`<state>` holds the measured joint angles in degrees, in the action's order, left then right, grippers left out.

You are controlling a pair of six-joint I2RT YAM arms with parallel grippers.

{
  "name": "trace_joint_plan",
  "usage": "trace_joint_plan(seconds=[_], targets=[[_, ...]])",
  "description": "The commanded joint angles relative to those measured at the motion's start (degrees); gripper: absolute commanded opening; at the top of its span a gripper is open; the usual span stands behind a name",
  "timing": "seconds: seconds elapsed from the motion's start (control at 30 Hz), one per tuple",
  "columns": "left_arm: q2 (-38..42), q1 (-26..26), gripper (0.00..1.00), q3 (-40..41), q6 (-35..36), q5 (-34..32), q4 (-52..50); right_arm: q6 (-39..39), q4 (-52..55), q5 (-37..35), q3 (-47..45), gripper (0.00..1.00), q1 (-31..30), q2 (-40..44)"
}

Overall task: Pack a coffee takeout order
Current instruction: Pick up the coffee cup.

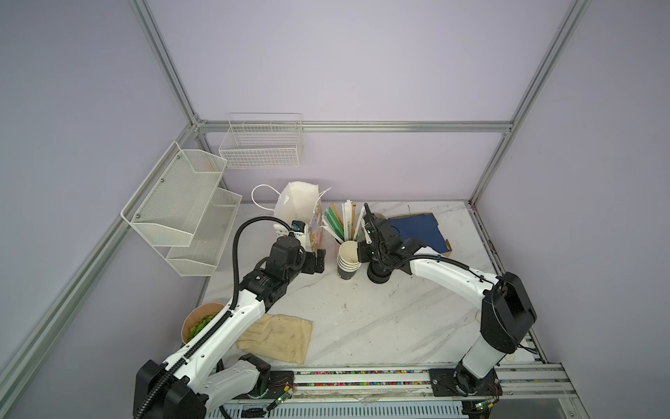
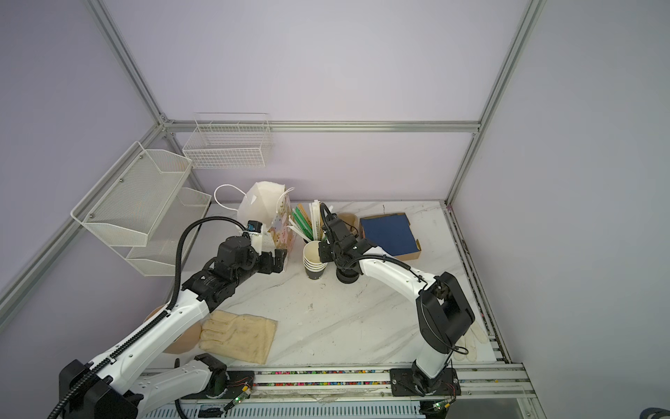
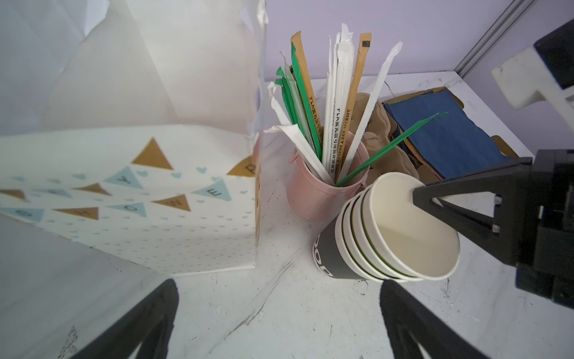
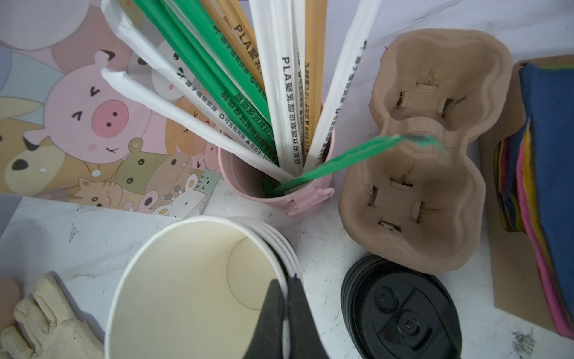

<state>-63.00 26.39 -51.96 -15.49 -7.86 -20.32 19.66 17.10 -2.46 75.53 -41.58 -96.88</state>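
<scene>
A stack of white-rimmed paper cups (image 1: 348,259) (image 2: 314,259) leans on the marble table. My right gripper (image 4: 285,284) (image 1: 359,250) is shut on the top cup's (image 4: 198,289) rim, one finger inside and one outside. In the left wrist view its fingertip (image 3: 419,189) sits on that rim. Black lids (image 4: 400,310) (image 1: 377,277) are stacked beside the cups. The brown two-cup carrier (image 4: 425,149) lies empty behind them, and navy napkins (image 1: 420,230) (image 4: 549,140) rest in a cardboard tray. My left gripper (image 3: 279,310) (image 1: 315,261) is open and empty over bare table, between bag and cups.
A white paper bag (image 1: 297,206) with a printed side stands at the back left. A pink holder (image 3: 320,192) of wrapped straws stands between bag and carrier. A beige glove (image 1: 279,337) and a bowl (image 1: 199,323) lie at the front left. Wire shelves (image 1: 181,210) hang on the left wall.
</scene>
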Motion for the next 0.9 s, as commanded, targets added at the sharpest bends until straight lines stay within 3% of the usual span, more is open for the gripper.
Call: trace_joint_plan(seconds=[0.0,0.27,0.53,0.87], targets=[[-0.8,0.2,1.0,-3.4,-1.1,2.6,-0.3,0.2,1.0,0.0,1.5,0.0,-0.4,0.1],[-2.7,0.2,1.0,-2.0,-9.8,8.9,-1.1,0.3,2.1,0.5,2.9,0.0,-0.4,-0.3],[-5.6,0.2,1.0,3.1,-17.3,16.5,7.2,-0.4,3.9,0.9,5.3,0.0,-0.4,-0.6],[-2.1,0.2,1.0,4.0,-17.6,12.5,7.4,-1.0,6.0,0.2,8.9,0.0,-0.4,-0.1]])
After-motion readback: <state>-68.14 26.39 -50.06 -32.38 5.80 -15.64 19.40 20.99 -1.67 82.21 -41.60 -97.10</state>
